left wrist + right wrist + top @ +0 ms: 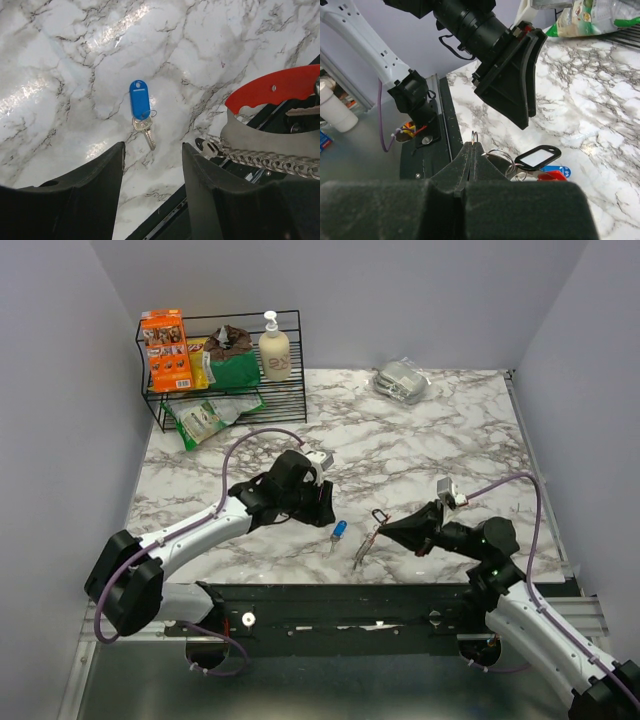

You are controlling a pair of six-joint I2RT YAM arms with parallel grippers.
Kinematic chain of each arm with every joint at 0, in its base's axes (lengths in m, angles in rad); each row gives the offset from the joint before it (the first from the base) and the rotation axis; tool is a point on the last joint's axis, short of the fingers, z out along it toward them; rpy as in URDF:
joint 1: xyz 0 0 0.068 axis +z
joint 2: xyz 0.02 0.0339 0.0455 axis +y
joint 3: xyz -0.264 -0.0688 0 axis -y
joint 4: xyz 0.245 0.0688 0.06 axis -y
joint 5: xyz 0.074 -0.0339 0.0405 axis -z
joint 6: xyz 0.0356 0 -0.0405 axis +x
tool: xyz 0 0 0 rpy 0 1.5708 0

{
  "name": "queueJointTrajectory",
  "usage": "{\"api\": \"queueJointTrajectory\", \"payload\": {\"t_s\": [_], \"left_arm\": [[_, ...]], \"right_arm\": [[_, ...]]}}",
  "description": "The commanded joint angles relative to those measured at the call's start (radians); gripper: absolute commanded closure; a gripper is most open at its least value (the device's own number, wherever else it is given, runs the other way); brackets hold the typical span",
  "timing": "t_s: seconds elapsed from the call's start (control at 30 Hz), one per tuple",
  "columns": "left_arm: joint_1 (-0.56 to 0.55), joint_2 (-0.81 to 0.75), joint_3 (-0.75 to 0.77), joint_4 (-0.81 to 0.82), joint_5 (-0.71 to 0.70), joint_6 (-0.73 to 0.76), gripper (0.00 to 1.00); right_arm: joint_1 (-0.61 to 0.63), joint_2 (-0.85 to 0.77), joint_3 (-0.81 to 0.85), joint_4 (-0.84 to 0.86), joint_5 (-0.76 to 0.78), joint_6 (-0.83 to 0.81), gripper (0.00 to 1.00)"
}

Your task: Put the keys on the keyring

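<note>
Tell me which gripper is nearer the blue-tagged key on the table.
Left. The left gripper hangs open just over and behind the blue-tagged key. The right gripper sits farther off to the key's right, shut on the keyring.

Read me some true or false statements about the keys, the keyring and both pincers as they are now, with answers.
1. The blue-headed key lies on the marble table. True.
2. The left pincer is clamped on that key. False: its jaws stand open, the key lying free ahead of them.
3. The right pincer is shut on the keyring. True.
4. The keyring's clip is green. False: it is red.
</note>
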Motion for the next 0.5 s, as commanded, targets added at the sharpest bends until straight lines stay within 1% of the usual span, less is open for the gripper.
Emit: {"api": "queueJointTrajectory", "payload": {"t_s": [0.0,0.33,0.47], "left_arm": [[-0.002,0.039,0.005,-0.011,-0.018,-0.024,0.43],[-0.029,0.174,-0.005,0.043,-0.012,-0.045,0.43],[-0.049,0.211,0.001,0.068,-0.041,-0.068,0.44]], "right_arm": [[0.003,0.006,-0.032,0.009,0.052,-0.012,1.0],[0.003,0.003,-0.092,0.022,0.101,-0.003,1.0],[0.003,0.006,-0.096,0.023,0.101,0.001,1.0]]}}
